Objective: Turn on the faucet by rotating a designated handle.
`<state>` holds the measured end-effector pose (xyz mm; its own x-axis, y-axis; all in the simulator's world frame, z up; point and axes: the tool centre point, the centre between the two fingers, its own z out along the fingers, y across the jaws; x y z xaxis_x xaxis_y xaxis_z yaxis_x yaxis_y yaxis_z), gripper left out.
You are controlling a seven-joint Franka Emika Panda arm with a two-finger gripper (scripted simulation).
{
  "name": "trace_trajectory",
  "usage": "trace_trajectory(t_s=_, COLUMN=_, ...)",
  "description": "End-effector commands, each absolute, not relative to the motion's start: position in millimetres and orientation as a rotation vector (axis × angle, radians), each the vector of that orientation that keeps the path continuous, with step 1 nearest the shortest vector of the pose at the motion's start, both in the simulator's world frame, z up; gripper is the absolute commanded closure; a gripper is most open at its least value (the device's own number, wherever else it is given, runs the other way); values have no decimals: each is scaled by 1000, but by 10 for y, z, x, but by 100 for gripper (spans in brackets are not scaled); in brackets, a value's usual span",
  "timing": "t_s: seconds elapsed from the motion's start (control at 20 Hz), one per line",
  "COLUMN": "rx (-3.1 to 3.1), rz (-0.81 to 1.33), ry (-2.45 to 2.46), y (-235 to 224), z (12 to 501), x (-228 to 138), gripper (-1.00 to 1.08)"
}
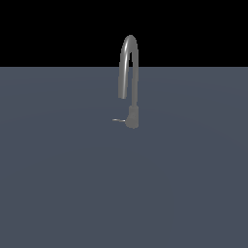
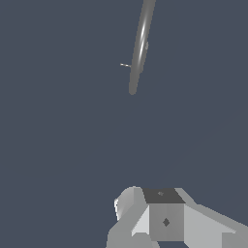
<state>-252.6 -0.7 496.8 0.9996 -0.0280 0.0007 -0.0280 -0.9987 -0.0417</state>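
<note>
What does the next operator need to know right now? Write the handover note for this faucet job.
Hand: only partly visible in the wrist view, fingers not shown, so open or shut cannot be told; holding nothing visible.
Faucet: upright on the grey floor, well away from the hand.
Handle: thin lever sticking out of the base toward the exterior view's left, untouched.
Done: nothing visible.
Left: approach, contact the handle, rotate it.

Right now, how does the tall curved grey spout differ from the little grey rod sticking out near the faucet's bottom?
The tall grey arched spout rises high in a narrow inverted U, while the thin light grey rod handle is short and straight. The spout stands upright; the handle juts sideways from the short thick grey cylindrical base, toward the exterior view's left. The spout tube looks thicker than the handle. Both are grey, metallic-looking and joined to that base.
</note>
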Motion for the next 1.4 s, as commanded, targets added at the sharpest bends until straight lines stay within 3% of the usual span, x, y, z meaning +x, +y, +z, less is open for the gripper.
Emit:
trace_trajectory(t_s=0.0, rx=-3100, rz=-2, ry=43, y=-7, z=4968, x=-2526, gripper=108)
trace_trajectory(t_s=0.6, rx=-3224, rz=23, ry=-172, y=90, z=4782, x=-2285, gripper=108)
trace_trajectory(t_s=1.35, rx=-3496, rz=114, ry=-975, y=426, z=4078, x=-1629, gripper=108)
